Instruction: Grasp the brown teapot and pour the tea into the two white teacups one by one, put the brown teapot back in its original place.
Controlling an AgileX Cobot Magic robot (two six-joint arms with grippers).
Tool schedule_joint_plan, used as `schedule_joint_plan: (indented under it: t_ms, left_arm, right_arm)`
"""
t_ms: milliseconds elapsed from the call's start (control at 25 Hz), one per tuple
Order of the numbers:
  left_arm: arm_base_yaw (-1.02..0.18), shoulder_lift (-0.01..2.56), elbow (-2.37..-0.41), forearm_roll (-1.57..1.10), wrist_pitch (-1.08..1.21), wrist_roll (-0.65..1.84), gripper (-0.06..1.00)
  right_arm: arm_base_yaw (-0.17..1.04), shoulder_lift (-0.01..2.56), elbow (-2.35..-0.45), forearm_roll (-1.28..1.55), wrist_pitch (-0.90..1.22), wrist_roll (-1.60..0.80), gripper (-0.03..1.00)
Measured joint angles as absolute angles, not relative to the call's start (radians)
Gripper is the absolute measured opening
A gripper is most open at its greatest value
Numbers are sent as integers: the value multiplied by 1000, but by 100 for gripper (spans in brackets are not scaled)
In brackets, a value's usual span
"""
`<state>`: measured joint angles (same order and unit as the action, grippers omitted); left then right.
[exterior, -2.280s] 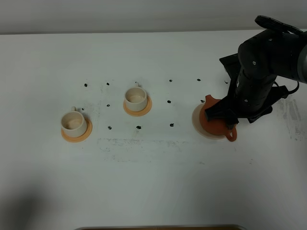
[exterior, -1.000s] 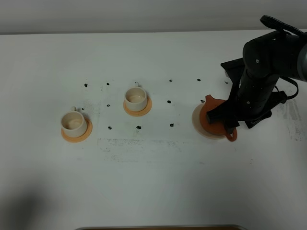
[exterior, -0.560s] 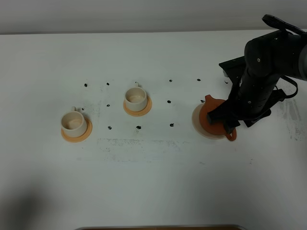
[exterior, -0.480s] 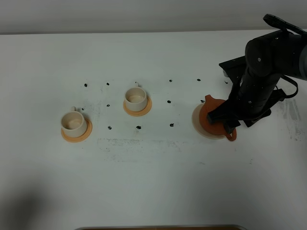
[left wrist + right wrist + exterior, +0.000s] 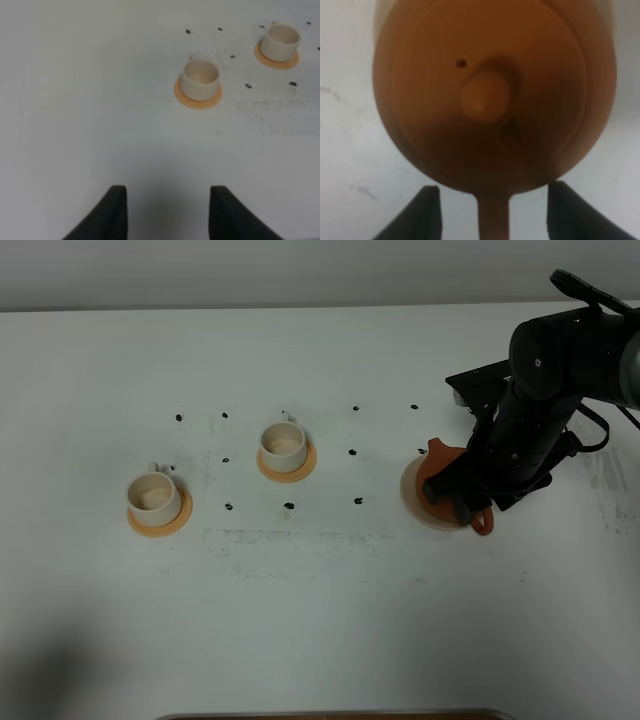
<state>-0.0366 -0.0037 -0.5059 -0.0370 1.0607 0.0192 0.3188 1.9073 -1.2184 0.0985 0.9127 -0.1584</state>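
Tilted in closer over the last second, the right gripper (image 5: pixel 494 200) straddles the loop handle of the brown teapot (image 5: pixel 490 95), jaws wide apart and clamping nothing; the pot sits on its pale saucer (image 5: pixel 408 495); closing looks next, with pouring into the two white teacups (image 5: pixel 154 496) not yet begun.

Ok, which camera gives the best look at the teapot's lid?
The right wrist view: the teapot fills the picture from above, with the lid's knob and vent hole plain, if slightly blurred. In the high view the arm covers most of it; mainly spout and handle show. The left wrist view misses it altogether.
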Motion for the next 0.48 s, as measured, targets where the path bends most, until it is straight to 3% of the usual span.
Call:
schedule_joint_plan:
  t_ms: [480]
  left_arm:
    - [-37,-4,-506,-37,1061,19,41]
  right_arm:
    - [299,1907,-1218,108,926,-174,49]
